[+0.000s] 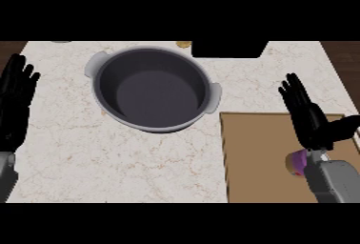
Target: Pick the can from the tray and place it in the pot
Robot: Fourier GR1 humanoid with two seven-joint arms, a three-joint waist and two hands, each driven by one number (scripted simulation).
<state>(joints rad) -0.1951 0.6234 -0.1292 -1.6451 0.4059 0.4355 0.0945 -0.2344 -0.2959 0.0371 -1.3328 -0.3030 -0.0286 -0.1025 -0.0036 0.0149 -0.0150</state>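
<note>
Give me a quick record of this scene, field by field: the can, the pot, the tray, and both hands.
can: purple, on the tray, mostly hidden behind the right wrist
pot: grey, on the counter left of the tray, nothing inside
tray: brown, flat, at the counter's right
right hand: open, fingers straight, above the tray, not holding the can
left hand: open, resting at the left edge

Head view, steeply down onto counter (84,152)

Grey pot (155,88), brown tray (260,157), purple can (298,162) (white-marbled counter (105,157)).
</note>
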